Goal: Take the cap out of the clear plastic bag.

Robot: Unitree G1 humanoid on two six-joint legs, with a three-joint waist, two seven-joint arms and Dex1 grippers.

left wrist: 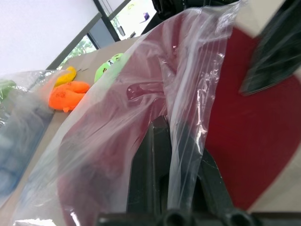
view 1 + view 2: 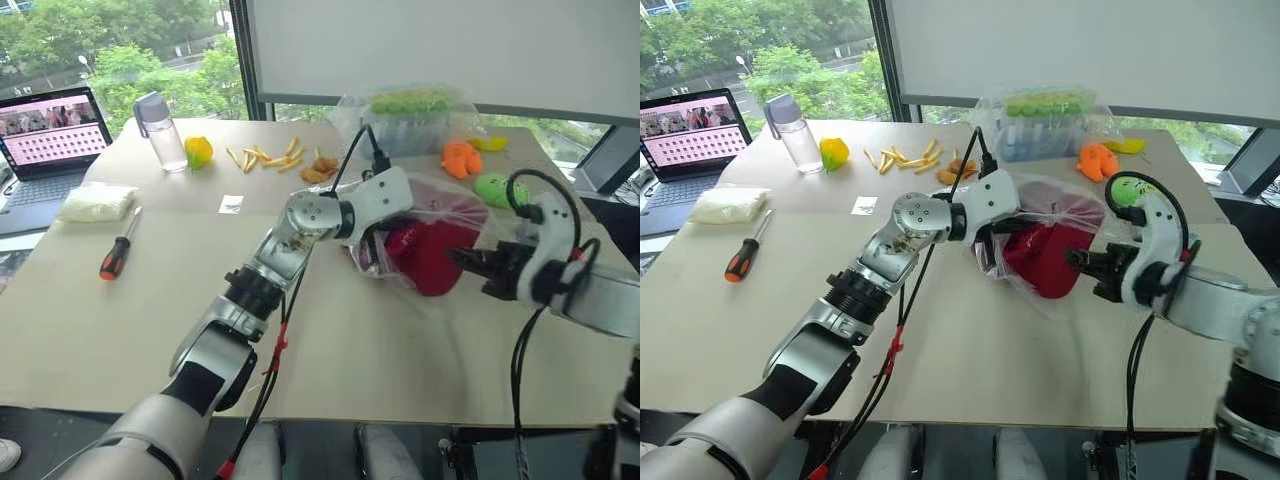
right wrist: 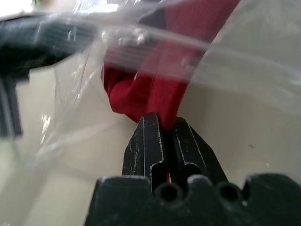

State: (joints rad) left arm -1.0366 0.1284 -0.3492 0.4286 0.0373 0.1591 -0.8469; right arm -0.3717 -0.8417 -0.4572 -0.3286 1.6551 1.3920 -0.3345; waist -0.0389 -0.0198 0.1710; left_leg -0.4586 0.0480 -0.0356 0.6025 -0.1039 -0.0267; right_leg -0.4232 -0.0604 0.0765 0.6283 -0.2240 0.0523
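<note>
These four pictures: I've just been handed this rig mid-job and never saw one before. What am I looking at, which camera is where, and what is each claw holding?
It is a two-armed humanoid robot at a table. The two wide pictures come from its head, looking down over both arms; its left arm is on the left. The two close pictures come from cameras on each wrist, looking along the black fingers.

The left gripper is shut on the clear plastic bag, pinching a fold of it. The right gripper is shut on the cap, which is dark red and still partly inside the bag.

Also on the table: a laptop, a water bottle, a screwdriver, an orange plush toy and a green one.
</note>
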